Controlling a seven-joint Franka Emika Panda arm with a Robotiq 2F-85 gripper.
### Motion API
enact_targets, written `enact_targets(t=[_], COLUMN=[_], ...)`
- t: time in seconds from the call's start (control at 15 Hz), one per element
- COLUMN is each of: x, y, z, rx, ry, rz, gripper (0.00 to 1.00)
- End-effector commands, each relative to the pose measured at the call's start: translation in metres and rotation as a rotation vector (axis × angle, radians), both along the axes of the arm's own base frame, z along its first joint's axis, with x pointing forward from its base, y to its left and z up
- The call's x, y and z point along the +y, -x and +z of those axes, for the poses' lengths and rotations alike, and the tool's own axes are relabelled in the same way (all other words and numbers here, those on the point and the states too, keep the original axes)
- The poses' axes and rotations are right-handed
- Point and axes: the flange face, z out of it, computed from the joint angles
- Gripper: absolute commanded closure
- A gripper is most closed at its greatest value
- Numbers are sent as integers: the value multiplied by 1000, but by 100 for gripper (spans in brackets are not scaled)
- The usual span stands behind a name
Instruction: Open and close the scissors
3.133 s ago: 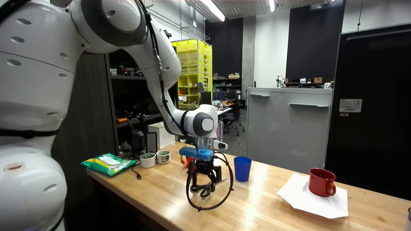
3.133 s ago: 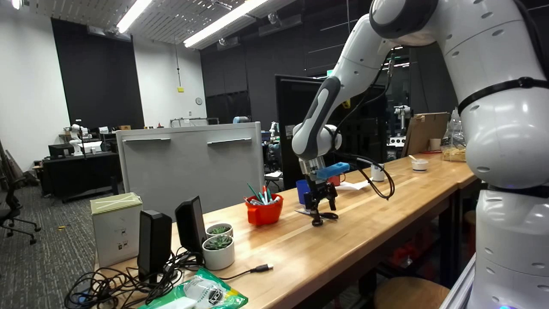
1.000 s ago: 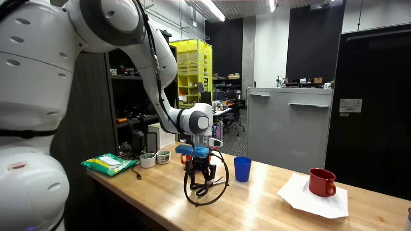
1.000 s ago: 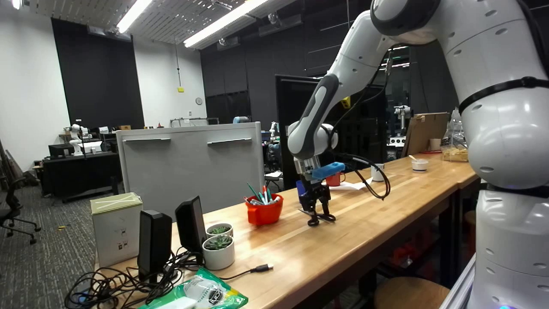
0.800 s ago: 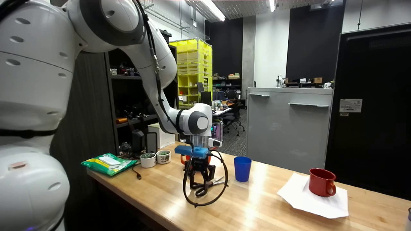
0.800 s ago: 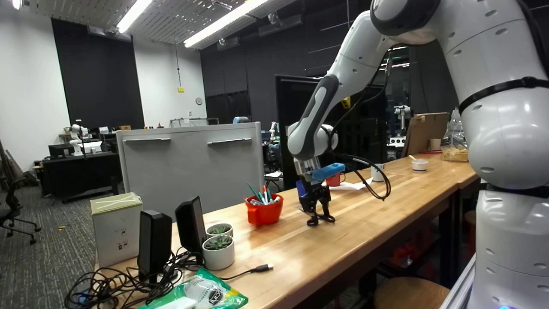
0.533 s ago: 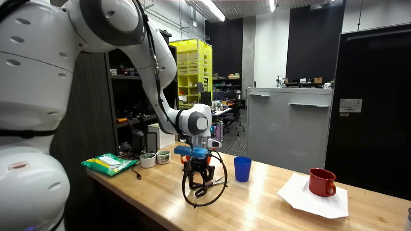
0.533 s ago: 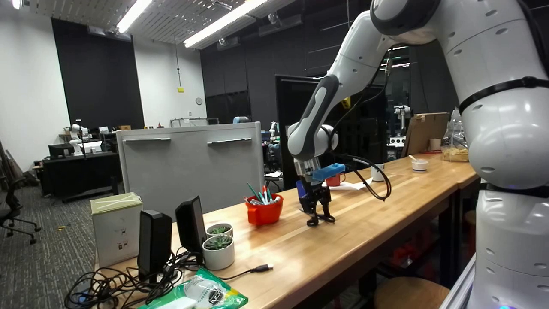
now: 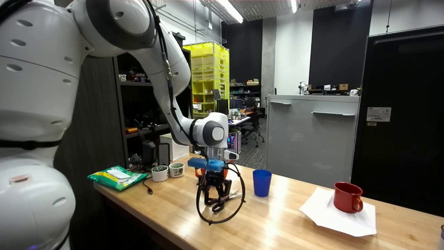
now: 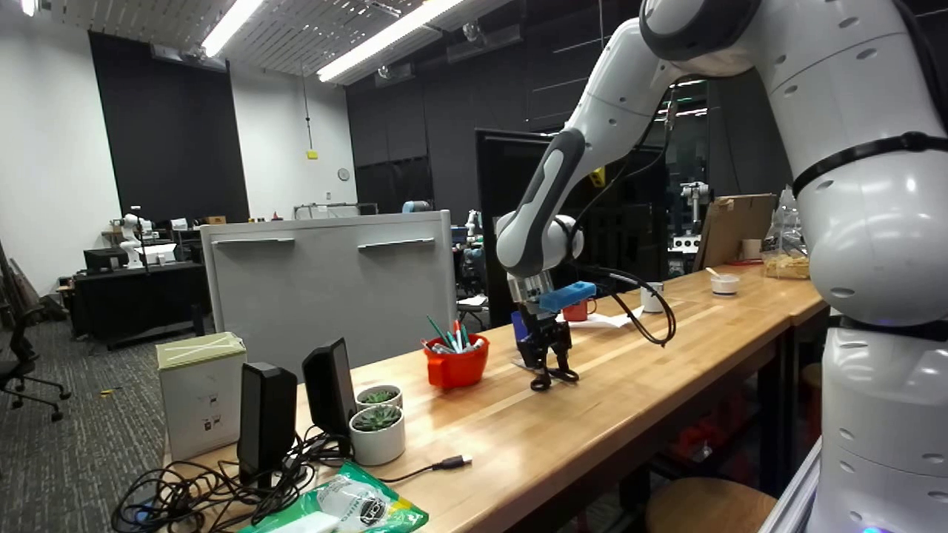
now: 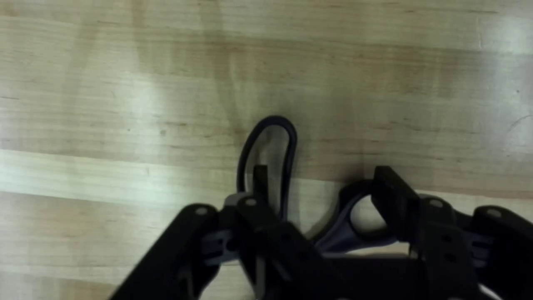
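Note:
The scissors lie on the wooden table with their black handles [image 9: 218, 208] under my gripper [image 9: 215, 202] and their blades [image 9: 236, 195] spread in a narrow V toward the blue cup. The handles also show in an exterior view [image 10: 569, 376]. In the wrist view my gripper [image 11: 322, 179] is partly open, its fingers well apart. The left fingertip stands within the outline of the long loop [image 11: 290, 154]. The right fingertip overlaps the round loop [image 11: 341, 235]; I cannot tell whether it is inside. The blades and pivot are hidden by the gripper in the wrist view.
A blue cup [image 9: 262, 183] stands close to the blade tips. A red mug [image 9: 347, 198] stands on white paper [image 9: 322, 211]. A red pen cup [image 10: 455, 368] is behind the gripper. Small plant pots [image 9: 160, 174], a green bag [image 9: 118, 180] and a cable [image 10: 452, 463] lie further along.
Over three seconds the gripper moved slightly left in an exterior view, its fingers came closer together, and the blades now show as two spread tips. Almost nothing moved in the last half second.

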Motion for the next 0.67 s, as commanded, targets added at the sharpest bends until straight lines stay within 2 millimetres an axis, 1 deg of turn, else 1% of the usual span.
enact_targets(t=[0.0, 0.4, 0.6], x=[0, -4, -4], y=[5, 5, 5], z=[-6, -11, -11], rx=[15, 16, 17], ry=[23, 46, 50], rz=[-5, -6, -7], gripper=[32, 33, 36])
